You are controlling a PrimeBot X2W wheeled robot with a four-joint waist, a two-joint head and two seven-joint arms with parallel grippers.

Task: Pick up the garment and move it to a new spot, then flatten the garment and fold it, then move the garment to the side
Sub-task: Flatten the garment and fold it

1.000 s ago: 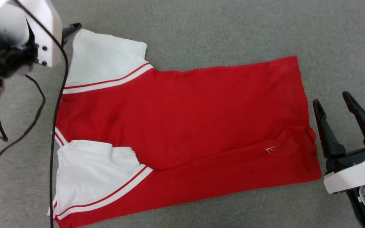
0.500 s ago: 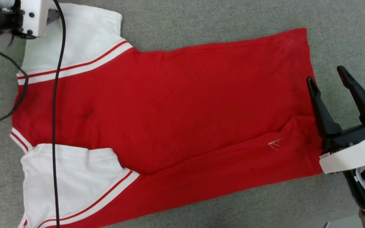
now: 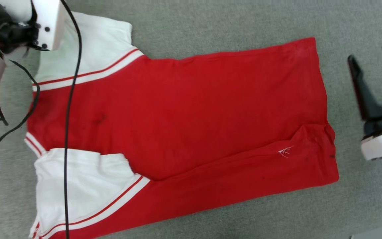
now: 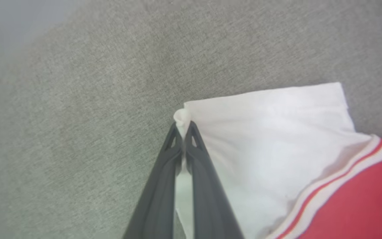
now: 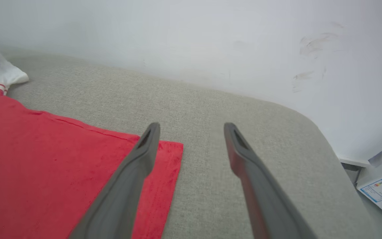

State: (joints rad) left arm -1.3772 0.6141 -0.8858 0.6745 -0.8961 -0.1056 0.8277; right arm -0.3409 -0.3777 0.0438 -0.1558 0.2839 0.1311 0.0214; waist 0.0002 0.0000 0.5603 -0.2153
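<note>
Head view: garment (image 3: 191, 116) flat on grey surface (image 3: 211, 26), long axis left-to-right, sleeves toward left arm, hem near right gripper (image 3: 370, 53), spread open, empty.
Left wrist view: left gripper (image 4: 184, 127) pinched shut on white sleeve corner (image 4: 181, 117).
Right wrist view: hem edge visible between fingers.
</note>
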